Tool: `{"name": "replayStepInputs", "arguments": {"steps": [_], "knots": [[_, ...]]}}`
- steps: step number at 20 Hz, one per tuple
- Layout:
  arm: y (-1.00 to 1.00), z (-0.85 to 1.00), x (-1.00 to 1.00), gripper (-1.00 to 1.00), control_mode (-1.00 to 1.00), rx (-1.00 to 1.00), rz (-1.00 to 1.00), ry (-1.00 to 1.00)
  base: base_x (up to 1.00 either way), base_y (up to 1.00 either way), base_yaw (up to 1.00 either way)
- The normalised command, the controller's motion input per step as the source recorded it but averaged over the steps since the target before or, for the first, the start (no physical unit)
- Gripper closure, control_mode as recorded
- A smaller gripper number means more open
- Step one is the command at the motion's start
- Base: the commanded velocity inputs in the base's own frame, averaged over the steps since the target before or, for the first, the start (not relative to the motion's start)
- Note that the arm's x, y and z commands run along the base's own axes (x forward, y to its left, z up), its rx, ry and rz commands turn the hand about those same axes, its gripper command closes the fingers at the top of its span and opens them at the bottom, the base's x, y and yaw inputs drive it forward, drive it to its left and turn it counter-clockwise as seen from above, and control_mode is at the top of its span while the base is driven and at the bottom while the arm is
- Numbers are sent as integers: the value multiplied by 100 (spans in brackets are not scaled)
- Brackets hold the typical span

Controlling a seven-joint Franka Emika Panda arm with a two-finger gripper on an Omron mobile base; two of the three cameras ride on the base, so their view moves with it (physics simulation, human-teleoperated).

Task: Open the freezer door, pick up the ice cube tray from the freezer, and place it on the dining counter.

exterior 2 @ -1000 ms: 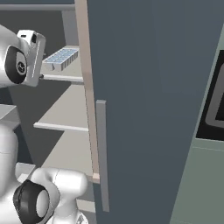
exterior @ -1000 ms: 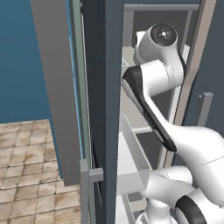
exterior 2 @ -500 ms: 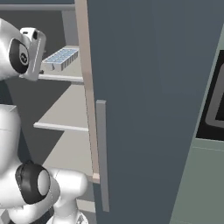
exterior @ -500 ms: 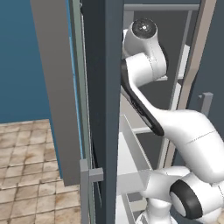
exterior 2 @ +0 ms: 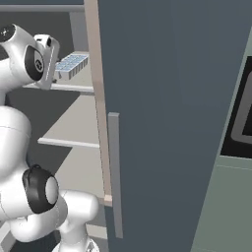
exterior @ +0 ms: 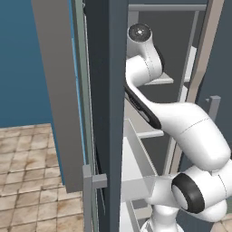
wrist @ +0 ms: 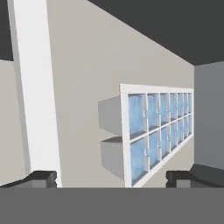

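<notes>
Inside the freezer (exterior 2: pixel 74 128), the ice cube tray (wrist: pixel 158 131) lies on an upper shelf (exterior 2: pixel 81 78), its far end cut off by the closed door (exterior 2: pixel 167 123). Blue cubes fill its two rows. The hand (wrist: pixel 111 177) hangs spread wide before it, holding nothing.

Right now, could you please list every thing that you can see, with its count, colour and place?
ice cube tray: one, pale grey with light blue cubes, on an upper freezer shelf, ahead of the tool.
shelves: at least two, light grey, inside the freezer.
freezer door: one, slate-grey, swung open, edge-on at the arm's left.
plain door: one, slate-grey with tan trim, shut, right of the shelves.
bar handle: one, grey, upright on the plain door.
floor: tan tiles, lower left.
wall: blue, left.
arm: one, white, reaching into the freezer.
tool: one, dark fingertips, open, holding nothing.
</notes>
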Motion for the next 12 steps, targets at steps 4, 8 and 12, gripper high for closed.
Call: {"name": "replayStepInputs", "arguments": {"steps": [4,8,12], "knots": [[0,-14,46,-100,-100,0,0,0,0,0,0],[0,-1,45,-100,-100,0,0,0,0,0,0],[0,0,39,-100,-100,0,0,0,0,0,0]]}}
